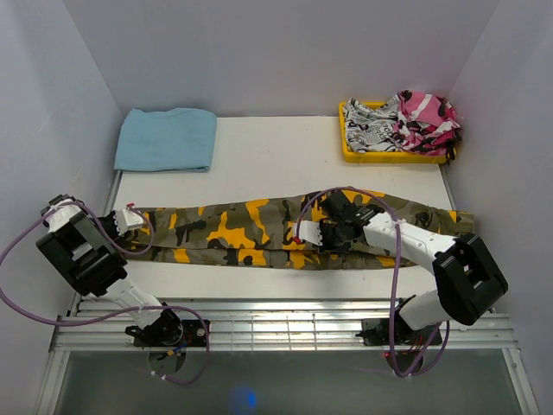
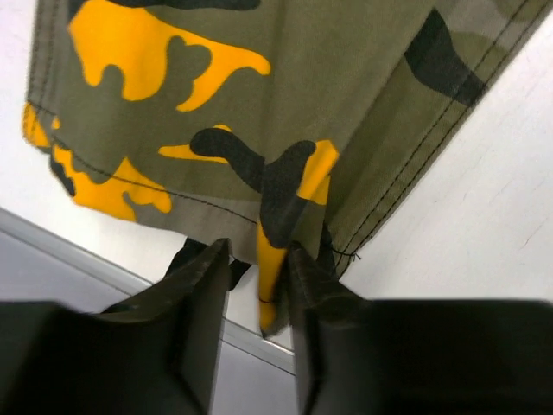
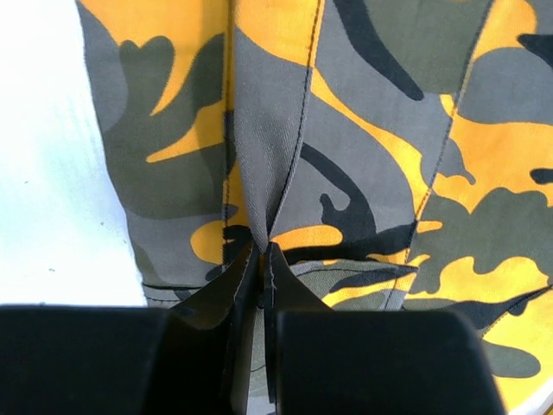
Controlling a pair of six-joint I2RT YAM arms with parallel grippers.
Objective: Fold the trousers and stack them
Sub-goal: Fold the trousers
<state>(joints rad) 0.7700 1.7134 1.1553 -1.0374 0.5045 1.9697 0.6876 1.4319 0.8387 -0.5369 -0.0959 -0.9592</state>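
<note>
Camouflage trousers pinched by right end effector, printed garment lettering unreadable

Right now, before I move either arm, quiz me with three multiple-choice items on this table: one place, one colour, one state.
1. The yellow tray sits at the:
A) far right corner
B) far left corner
C) near edge, between the arm bases

2. The folded cloth is:
A) red
B) light blue
C) black

3. The right claw is:
A) wide open
B) shut on the trousers
C) holding the cloth

Answers:
1 A: it shows at the upper right of the top view.
2 B: it is pale blue all over.
3 B: a fold of camouflage fabric is pinched tight in it.
</note>
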